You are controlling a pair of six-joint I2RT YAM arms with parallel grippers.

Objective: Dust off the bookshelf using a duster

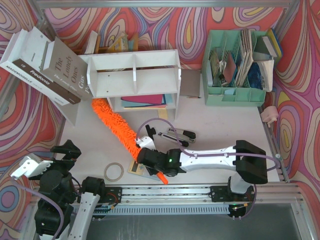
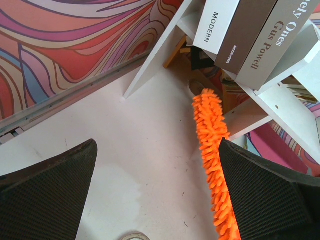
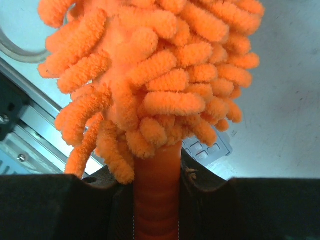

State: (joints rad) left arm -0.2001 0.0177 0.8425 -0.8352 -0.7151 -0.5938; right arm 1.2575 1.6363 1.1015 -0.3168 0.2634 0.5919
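The white bookshelf [image 1: 135,80] stands at the back of the table, with flat books in its lower tier. The fluffy orange duster [image 1: 117,127] runs diagonally from the shelf's lower left corner down to my right gripper [image 1: 150,161]. That gripper is shut on the thin orange handle [image 3: 156,190] just below the fluffy head [image 3: 155,65]; the handle's tip [image 1: 162,177] sticks out behind it. My left gripper [image 1: 66,151] hangs at the near left, open and holding nothing. In the left wrist view, the left gripper [image 2: 157,145] faces the duster [image 2: 210,135] and the shelf [image 2: 280,107].
Large books [image 1: 45,65] stand on the shelf's left end. A mint-green organizer [image 1: 235,70] stands at the back right. A stapler [image 1: 180,135] lies right of the duster, a tape ring [image 1: 114,171] near the front rail. A calculator [image 3: 210,147] lies under the right gripper.
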